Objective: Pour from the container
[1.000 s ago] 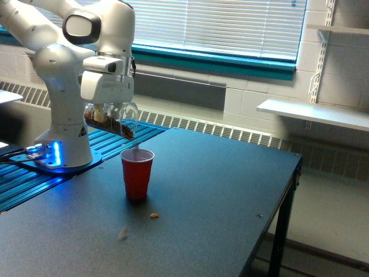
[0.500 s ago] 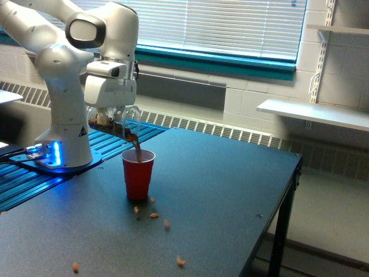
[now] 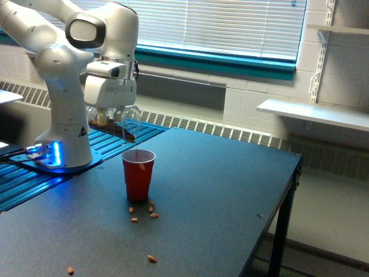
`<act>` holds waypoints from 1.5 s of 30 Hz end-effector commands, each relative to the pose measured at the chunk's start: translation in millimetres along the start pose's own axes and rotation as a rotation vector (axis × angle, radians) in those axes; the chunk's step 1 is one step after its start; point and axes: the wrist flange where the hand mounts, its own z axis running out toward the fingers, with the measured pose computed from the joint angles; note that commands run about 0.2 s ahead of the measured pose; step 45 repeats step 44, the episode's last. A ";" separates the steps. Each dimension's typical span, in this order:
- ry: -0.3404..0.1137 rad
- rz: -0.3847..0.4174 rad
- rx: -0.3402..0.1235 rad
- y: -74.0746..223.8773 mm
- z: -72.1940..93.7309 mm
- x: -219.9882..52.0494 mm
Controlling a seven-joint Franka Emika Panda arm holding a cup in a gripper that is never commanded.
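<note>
— Exterior view, surroundings first?

— Dark worktop (image 3: 219, 190), with a red cup (image 3: 138, 174) standing upright near its end on the exterior view's left. Brown nut-like pieces (image 3: 151, 212) scattered on the bare surface around the cup's foot, plus two strays: one (image 3: 151, 258) nearer the front edge, another (image 3: 70, 269) far toward the lower left corner. White robot base (image 3: 63, 121) behind, ringed with blue light, on a blue ribbed surface (image 3: 23, 182). Window blinds (image 3: 230, 26) above a teal sill, wall shelf (image 3: 314, 112) on the exterior view's right. Nothing between cup and arm.

— And the container?

— Clear glass container (image 3: 118, 122), tilted steeply with its rim toward the red cup, held up in the air above and slightly to the exterior view's left of that cup, not touching it. Brown pieces visible through the wall, gathered low along the tilted side.

— Relative to the jaws?

— Gripper (image 3: 109, 112) pointing down, jaws closed around the container's upper wall, clamping it from either side. Exact finger contact hard to make out through the glass.

— Compared with half a second ago?

— Then, a brown stream running from the rim into the red cup; now, no stream. Fewer pieces seen in flight, more lying settled on the worktop. Arm and container tilt much as before. Red cup unmoved.
</note>
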 end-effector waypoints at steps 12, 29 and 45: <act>-0.032 0.108 -0.057 -4.9 19.3 -15.9; -0.030 0.081 -0.050 -4.9 17.8 -15.6; -0.023 0.067 -0.035 -4.8 14.7 -15.1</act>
